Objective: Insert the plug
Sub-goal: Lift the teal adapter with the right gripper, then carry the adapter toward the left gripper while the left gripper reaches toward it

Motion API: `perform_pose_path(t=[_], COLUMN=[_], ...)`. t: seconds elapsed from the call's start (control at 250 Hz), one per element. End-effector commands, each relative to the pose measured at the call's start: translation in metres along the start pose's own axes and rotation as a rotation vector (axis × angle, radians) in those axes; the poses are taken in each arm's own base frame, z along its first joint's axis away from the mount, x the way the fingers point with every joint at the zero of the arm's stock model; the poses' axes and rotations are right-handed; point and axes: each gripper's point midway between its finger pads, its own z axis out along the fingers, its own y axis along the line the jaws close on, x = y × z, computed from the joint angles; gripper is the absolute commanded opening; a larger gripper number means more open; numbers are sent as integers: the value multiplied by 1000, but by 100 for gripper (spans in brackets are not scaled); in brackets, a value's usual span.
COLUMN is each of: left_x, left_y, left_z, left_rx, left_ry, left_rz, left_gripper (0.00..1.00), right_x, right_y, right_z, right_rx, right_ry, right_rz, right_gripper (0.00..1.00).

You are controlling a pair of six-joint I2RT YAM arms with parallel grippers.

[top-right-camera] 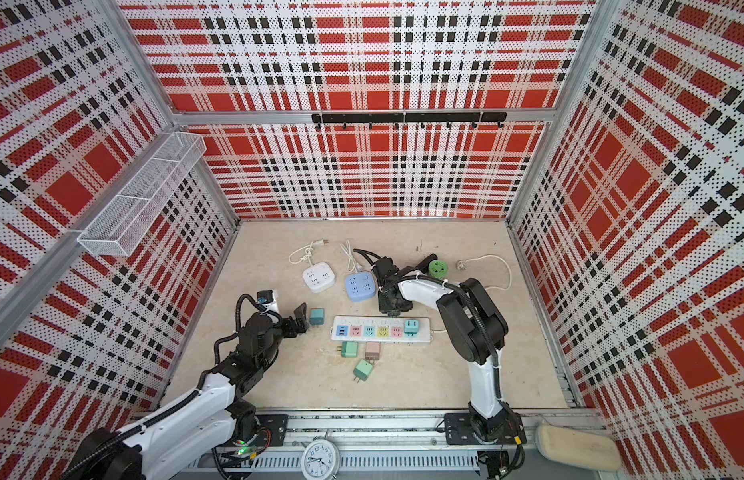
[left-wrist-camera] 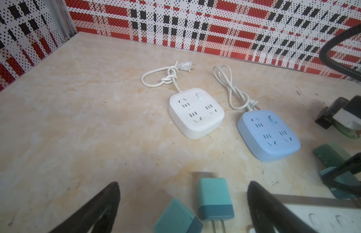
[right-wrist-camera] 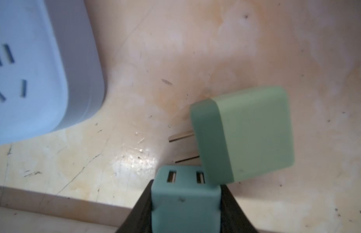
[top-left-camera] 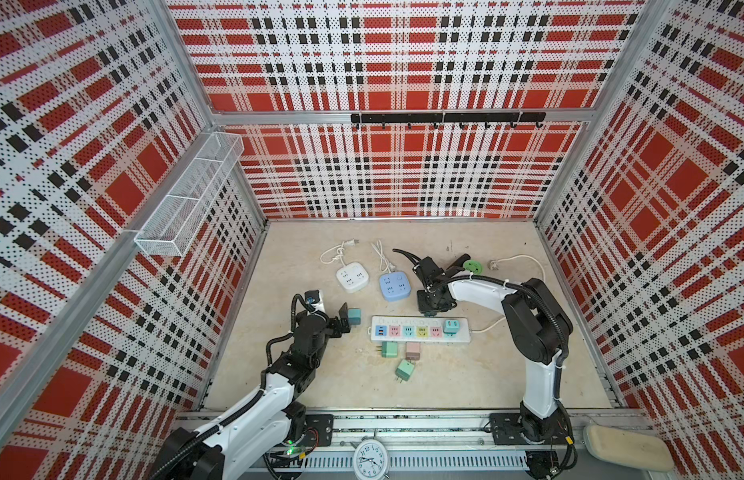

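The right gripper (right-wrist-camera: 185,190) pinches a teal two-port plastic plug (right-wrist-camera: 183,211), at twelve o'clock from the long white power strip (top-left-camera: 461,336). I'd lift it clear, aim prongs down over a free socket (top-left-camera: 422,331), press straight. The left gripper (left-wrist-camera: 182,184) gapes wide.

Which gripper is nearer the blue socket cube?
Right. The right gripper is just beside the blue socket cube; the left gripper is farther off, beyond the left end of the power strip.
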Motion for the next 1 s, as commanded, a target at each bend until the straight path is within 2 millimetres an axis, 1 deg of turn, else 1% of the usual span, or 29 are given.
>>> perform_pose_path(t=[0.0,0.096,0.192,0.236,0.316,0.344,0.448,0.532,0.544,0.636,0.7,0.752,0.888,0.964,0.996], left_x=[-6,-6,-6,-5,-5,-4,-3,-1,-2,-1,-1,0,1,1,1], left_y=[4,4,3,1,-3,-5,-7,-11,-11,-17,-19,-20,-24,-27,-28], left_z=[0,0,0,0,-1,-1,-1,-1,-1,-1,-1,0,2,2,2], left_rx=[-17,-19,-11,-3,21,30,42,65,68,95,100,104,116,131,134], left_ry=[-33,-31,-28,-24,-18,-15,-10,-8,-9,-10,-9,-3,7,11,9], left_rz=[-36,-42,-38,-35,-28,-26,-19,-13,-12,0,7,13,18,19,33], left_gripper=[99,99,99,99,99,99,99,99,99,99,98,97,94,94,93], right_x=[11,-2,-16,-20,-25,-26,-26,-20,-21,-11,-3,2,13,21,25], right_y=[2,4,6,7,6,5,10,21,20,35,42,46,55,58,61], right_z=[-3,-23,-50,-63,-86,-93,-118,-137,-140,-158,-168,-172,-171,-172,-176], right_rx=[-14,-37,-80,-94,-120,-129,-185,-207,-195,-157,-112,-103,-174,-219,-252], right_ry=[19,-63,-179,-235,-341,-376,-488,-565,-581,-670,-736,-769,-782,-804,-820], right_rz=[-9,-16,-32,-44,-44,-75,-121,-184,-190,-280,-327,-352,-382,-398,-409], right_gripper=[30,28,27,26,21,21,18,17,17,14,14,14,6,5,5])
